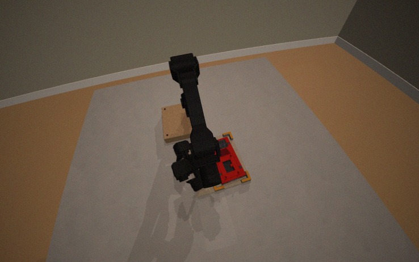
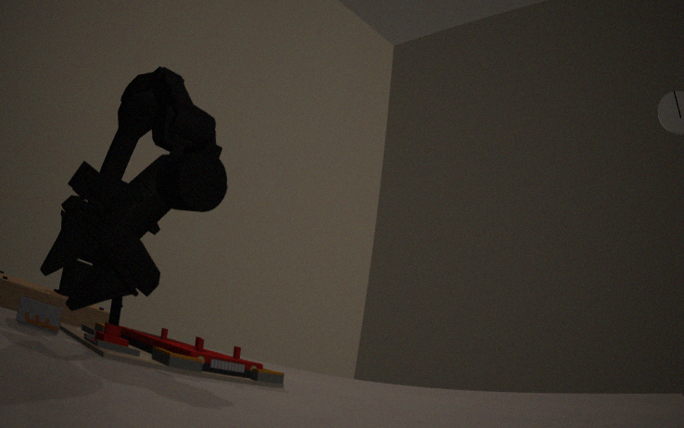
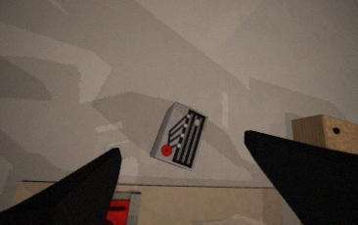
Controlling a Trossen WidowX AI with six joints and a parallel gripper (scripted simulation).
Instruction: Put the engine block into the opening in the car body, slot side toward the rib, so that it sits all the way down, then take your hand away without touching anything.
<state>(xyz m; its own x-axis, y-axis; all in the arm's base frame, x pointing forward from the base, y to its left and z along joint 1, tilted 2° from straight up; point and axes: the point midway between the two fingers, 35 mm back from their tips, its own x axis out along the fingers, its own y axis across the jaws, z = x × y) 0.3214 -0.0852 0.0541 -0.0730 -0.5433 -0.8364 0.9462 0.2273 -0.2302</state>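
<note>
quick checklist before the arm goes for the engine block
1. Pincer open and holding nothing: ok.
2. Block in sight: ok, it lies on the grey mat ahead of the fingers in the wrist view.
3. Block lined up with the fingers: not ok, it sits skewed between them.
4. Car body seated in its orange corner brackets: ok.
5. Opening free: ok, the dark cutout shows nothing in it.
6. Slot side of the block and rib position: cannot tell.
</note>
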